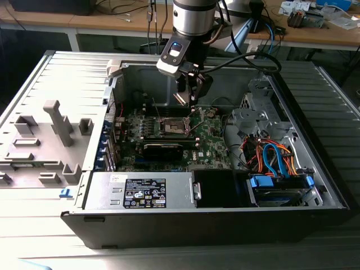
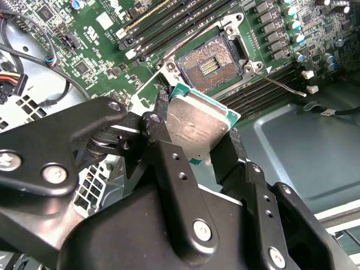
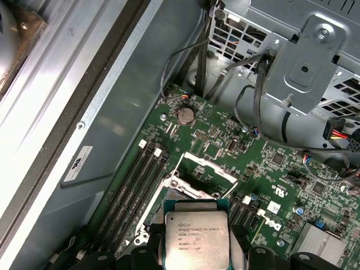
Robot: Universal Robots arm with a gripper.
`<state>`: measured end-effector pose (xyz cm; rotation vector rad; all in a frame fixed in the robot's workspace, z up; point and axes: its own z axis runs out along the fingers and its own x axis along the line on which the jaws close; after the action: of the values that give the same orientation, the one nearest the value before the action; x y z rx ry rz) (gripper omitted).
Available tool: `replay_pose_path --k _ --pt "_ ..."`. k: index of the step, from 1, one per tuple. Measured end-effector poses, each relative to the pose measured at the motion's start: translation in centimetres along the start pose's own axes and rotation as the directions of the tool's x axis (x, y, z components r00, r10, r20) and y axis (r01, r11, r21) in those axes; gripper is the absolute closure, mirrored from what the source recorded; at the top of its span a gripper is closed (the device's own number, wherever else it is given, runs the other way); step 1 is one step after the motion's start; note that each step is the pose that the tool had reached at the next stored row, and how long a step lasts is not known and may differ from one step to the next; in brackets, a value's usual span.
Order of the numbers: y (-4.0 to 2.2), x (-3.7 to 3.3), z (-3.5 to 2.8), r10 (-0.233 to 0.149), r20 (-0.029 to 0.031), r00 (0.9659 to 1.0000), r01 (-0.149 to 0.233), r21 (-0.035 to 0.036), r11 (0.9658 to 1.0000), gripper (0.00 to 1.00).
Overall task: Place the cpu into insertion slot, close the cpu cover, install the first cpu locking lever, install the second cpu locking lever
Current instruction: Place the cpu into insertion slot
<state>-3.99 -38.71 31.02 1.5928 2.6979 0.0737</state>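
My gripper (image 1: 190,99) hangs inside the open computer case, above the green board. It is shut on the cpu (image 2: 198,125), a flat square chip with a silver-grey top, held by its edges between the black fingers (image 2: 163,140). In the first wrist view the cpu (image 3: 196,236) covers part of what lies under it. The insertion slot (image 2: 209,61) lies open just beyond the chip, its gold contacts showing; it is also the dark square socket (image 1: 172,126) on the board. The cpu cover (image 3: 198,173) stands raised at the slot's edge. A thin locking lever (image 2: 279,83) sticks out beside the slot.
Memory slots (image 3: 132,185) run alongside the socket. A long black block (image 1: 163,149) sits in front of it. A power supply (image 1: 143,191) fills the case front, a drive cage (image 1: 264,118) and coloured cables (image 1: 270,157) the exterior view's right. A grey fixture (image 1: 56,126) stands outside at the left.
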Motion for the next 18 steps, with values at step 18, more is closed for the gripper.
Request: replay_pose_path --k 18 --pt "0.0 0.0 0.02 0.011 0.0004 0.9999 -0.011 -0.0003 0.9999 0.45"
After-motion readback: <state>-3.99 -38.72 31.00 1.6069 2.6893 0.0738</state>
